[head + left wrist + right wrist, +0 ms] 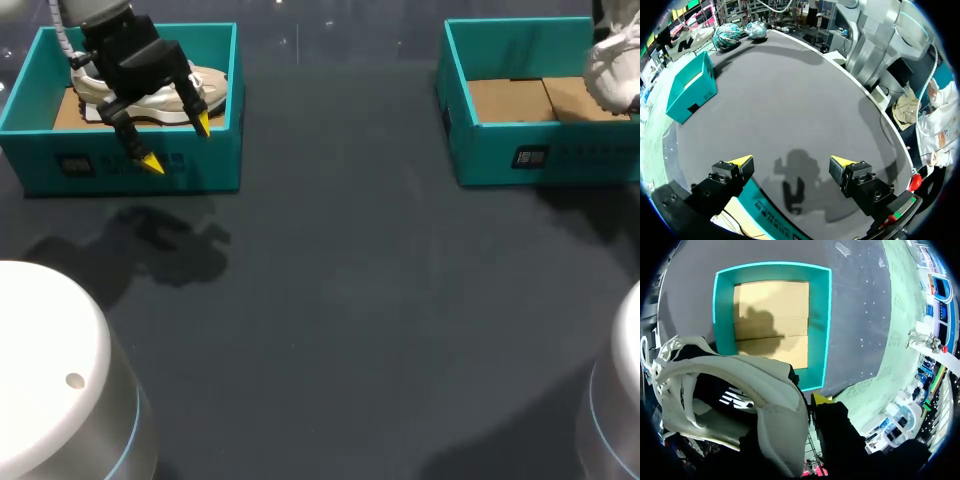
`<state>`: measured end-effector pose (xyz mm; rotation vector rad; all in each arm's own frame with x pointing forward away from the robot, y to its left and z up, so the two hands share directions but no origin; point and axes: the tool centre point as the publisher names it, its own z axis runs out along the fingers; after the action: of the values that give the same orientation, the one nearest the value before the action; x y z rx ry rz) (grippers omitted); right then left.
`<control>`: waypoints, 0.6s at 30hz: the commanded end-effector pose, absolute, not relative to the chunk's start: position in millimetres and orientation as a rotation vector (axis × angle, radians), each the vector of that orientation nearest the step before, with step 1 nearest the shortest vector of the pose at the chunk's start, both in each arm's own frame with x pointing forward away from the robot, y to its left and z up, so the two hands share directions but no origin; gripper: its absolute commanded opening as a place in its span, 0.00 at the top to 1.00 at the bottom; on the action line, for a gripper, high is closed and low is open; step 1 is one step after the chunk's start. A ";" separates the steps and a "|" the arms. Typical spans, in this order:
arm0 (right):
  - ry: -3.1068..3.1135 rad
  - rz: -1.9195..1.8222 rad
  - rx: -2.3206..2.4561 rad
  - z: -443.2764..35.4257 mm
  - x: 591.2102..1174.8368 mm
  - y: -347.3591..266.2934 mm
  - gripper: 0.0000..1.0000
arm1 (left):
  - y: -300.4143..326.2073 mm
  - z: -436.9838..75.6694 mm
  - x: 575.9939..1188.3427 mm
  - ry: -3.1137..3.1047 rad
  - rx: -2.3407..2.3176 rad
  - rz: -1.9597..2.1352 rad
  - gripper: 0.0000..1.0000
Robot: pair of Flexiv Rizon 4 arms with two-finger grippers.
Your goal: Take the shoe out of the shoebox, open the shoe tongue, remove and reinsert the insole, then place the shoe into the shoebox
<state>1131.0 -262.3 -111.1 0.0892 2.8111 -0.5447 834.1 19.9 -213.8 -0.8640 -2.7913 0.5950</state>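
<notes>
The left jaws hang wide open over the far-left teal cardboard shoebox (210, 160). A cream-and-white sneaker (215, 85) lies inside it on the brown floor, and neither finger touches it. At the far right, the right jaws grip a white lace-up sneaker (775, 410) by the rim of its opening, holding it up over the second teal shoebox (821, 330), whose brown cardboard bottom is in plain sight. Only one yellow fingertip (821, 399) shows beside the shoe. The dark grey desk (340, 300) stretches between the two boxes.
</notes>
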 end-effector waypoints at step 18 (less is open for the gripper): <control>2.631 -0.567 1.252 -120.5 1092.4 -291.9 1.00 | 20.5 -213.7 834.0 -2.792 -0.865 0.592 0.00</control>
<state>1086.0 -281.7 -118.0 0.9579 2.6827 -0.6220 834.1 19.8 -213.8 -0.8640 -2.7913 0.5950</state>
